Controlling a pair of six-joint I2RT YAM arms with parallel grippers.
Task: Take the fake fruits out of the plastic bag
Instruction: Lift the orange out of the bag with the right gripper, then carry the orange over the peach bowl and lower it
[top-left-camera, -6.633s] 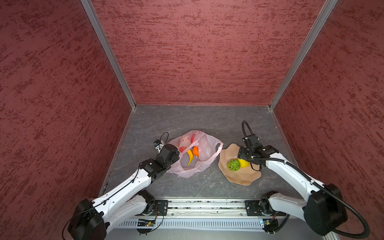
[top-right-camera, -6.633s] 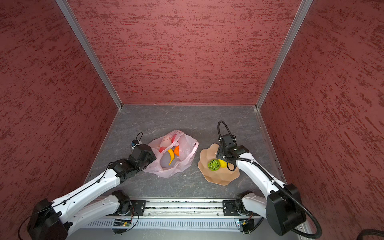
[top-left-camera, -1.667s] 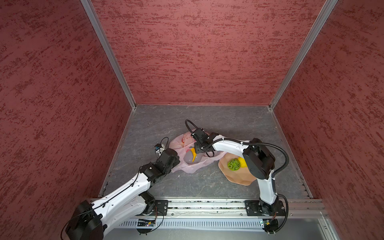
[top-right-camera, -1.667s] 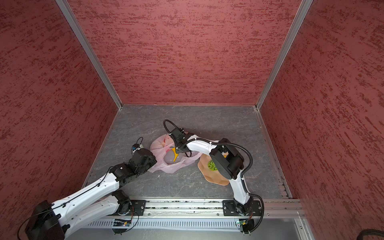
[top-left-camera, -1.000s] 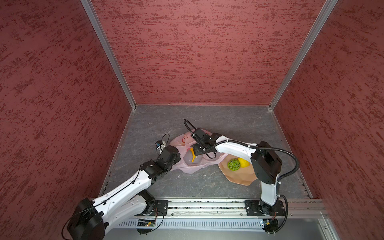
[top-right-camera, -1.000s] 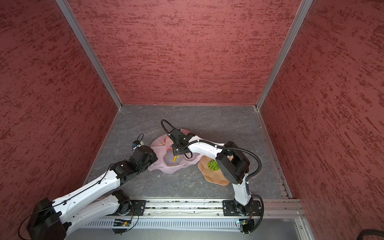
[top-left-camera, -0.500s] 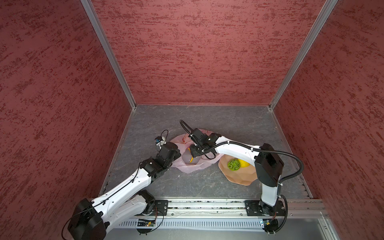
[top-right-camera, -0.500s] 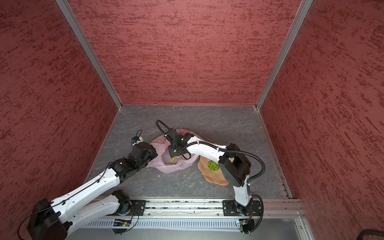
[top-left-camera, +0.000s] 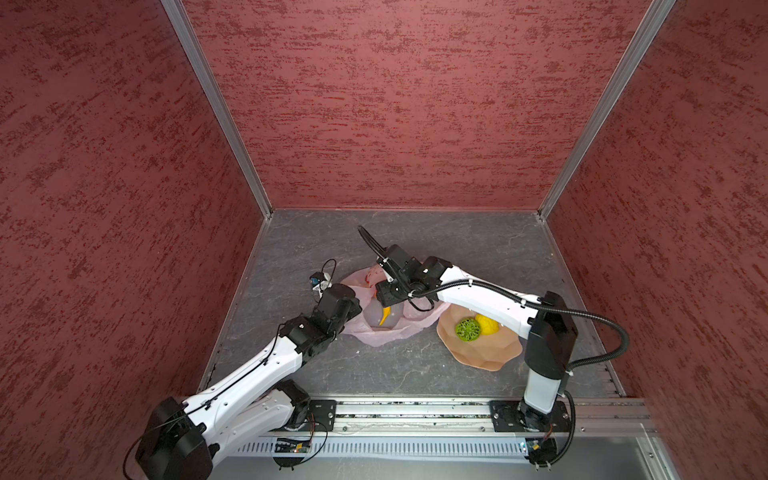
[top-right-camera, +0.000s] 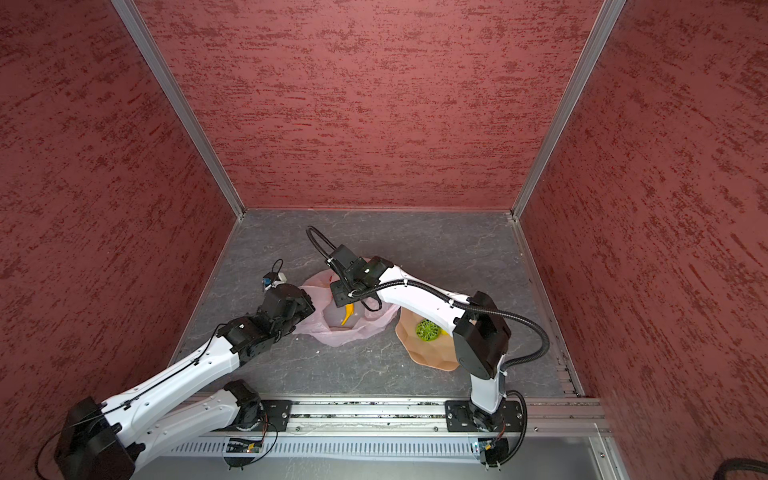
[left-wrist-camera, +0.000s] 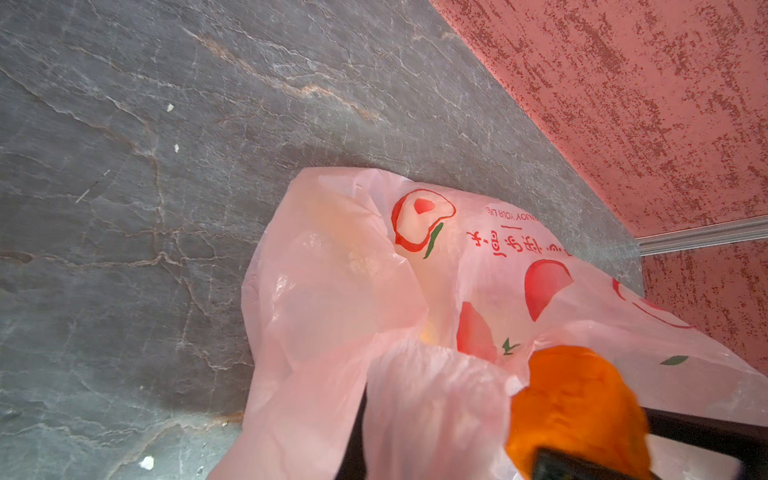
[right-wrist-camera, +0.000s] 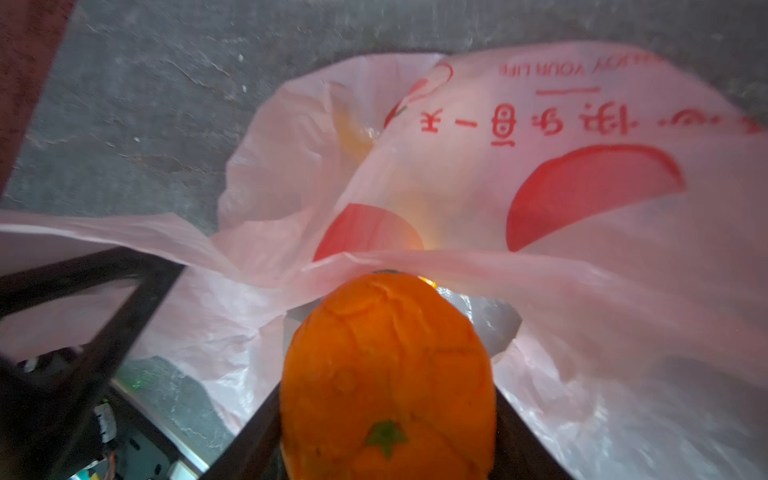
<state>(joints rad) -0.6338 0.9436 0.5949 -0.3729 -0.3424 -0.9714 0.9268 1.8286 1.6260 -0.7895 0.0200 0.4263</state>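
The pale-pink plastic bag lies crumpled on the grey floor, its mouth open upward. My left gripper is shut on the bag's left edge, and the film drapes over its jaws. My right gripper reaches across into the bag's mouth and is shut on the orange. A yellow banana lies inside the bag. The green lattice ball and the yellow lemon rest in the tan dish.
The tan wavy-edged dish stands just right of the bag, under the right arm's forearm. Red textured walls enclose the floor on three sides. A metal rail with both arm bases runs along the front edge.
The right gripper left the dish, crossed to the bag and closed on the orange; in the last second it edged left. The left gripper shifted slightly back, still holding the bag.
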